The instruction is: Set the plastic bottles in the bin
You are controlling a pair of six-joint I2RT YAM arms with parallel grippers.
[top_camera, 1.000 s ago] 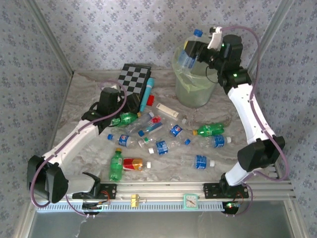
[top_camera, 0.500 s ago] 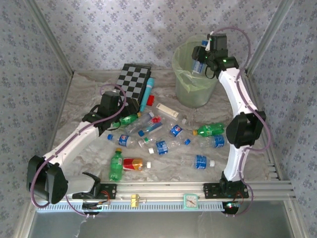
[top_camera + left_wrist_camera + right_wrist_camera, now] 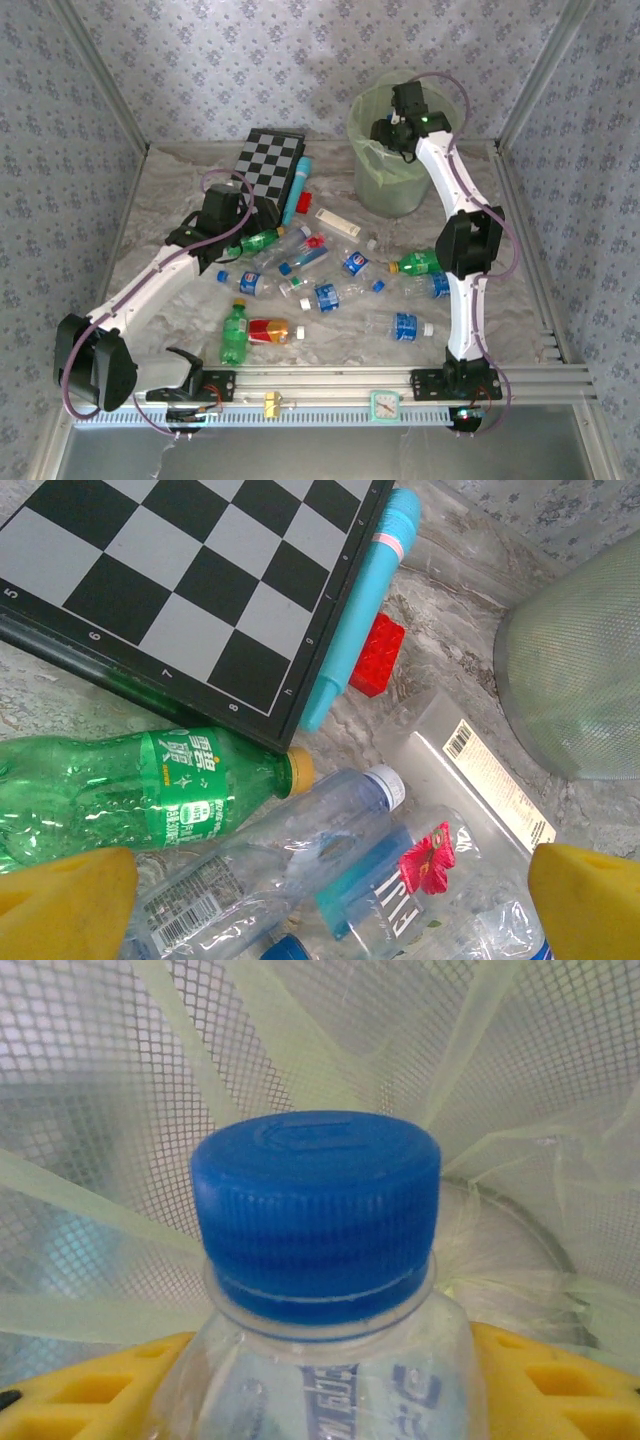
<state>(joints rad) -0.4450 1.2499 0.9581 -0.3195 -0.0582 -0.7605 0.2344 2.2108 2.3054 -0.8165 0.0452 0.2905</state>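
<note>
Bottles [image 3: 327, 297] lie scattered over the middle of the table [image 3: 180, 180], as seen from above. Most are clear with blue labels, and they are well apart from the bin [image 3: 400, 195] at the far right. The right gripper [image 3: 388, 128] hangs inside the mouth of the bin, with its arm stretched tall over the table. The left gripper [image 3: 233, 228] is well above the left end of the pile, over a green bottle [image 3: 258, 240]. So the left arm is clearly the nearer one for what remains on the table.

From the left wrist, the left gripper [image 3: 325, 910] has its yellow fingertips [image 3: 60, 905] spread wide, and nothing is gripped between them. The green bottle [image 3: 150, 790] lies crosswise just ahead. Its long axis runs from one finger's side to the other, cap to the right, just beside the edge of the checkerboard [image 3: 200, 570]. A clear bottle [image 3: 290, 855] lies closer and slanted. Beyond are the cyan tube [image 3: 365, 600] and the red block [image 3: 378, 655]. I judge the wrist should turn, so that the fingers close across the body and not along it.

From the right wrist, a blue-capped bottle [image 3: 315, 1210] stands between the fingers [image 3: 80, 1395] of the right gripper [image 3: 315, 1400]. Its cap points up toward the camera, with the netted wall and thin bag behind it. Whether the fingers pinch it or are loose, I cannot tell. In my view it needs only release.
</note>
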